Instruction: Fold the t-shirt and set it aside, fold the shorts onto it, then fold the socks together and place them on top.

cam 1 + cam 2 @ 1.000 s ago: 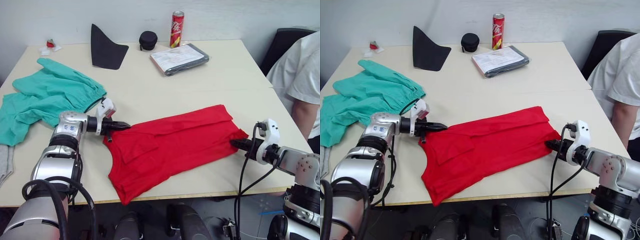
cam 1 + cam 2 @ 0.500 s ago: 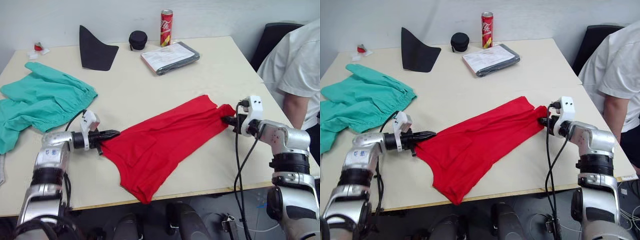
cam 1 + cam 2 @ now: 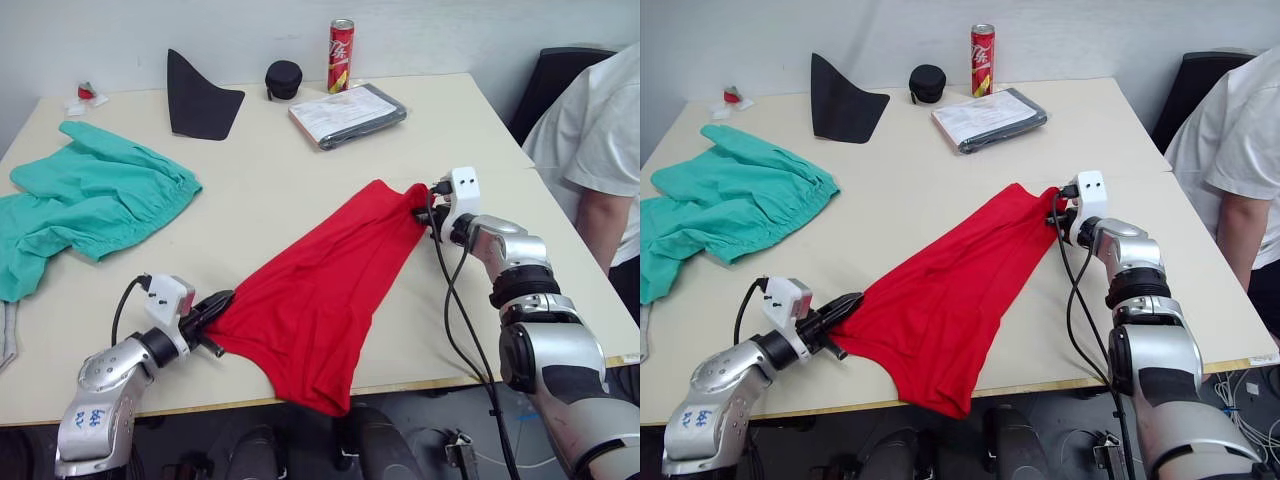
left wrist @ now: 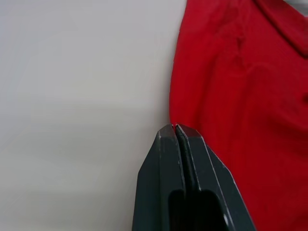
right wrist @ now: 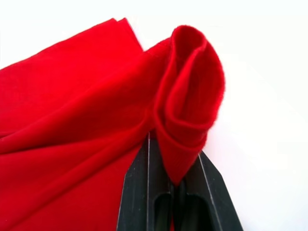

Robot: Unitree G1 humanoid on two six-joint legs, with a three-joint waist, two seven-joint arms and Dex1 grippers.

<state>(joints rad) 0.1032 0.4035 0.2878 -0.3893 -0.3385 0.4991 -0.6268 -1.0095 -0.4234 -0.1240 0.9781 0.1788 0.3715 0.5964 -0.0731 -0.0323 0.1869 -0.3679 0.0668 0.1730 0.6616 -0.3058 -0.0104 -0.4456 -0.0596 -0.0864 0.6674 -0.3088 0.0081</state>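
A red t-shirt (image 3: pixel 320 295) lies stretched diagonally across the tabletop (image 3: pixel 270 180), its near edge drooping over the front. The left hand (image 3: pixel 212 308) is clenched on its near-left corner; the right hand (image 3: pixel 428 214) is clenched on a bunched far-right corner. Teal shorts (image 3: pixel 85 205) lie at far left.

Head stereo pair looks down over table (image 3: pixel 300 180); wrist views sit close on t-shirt (image 3: pixel 320 290)
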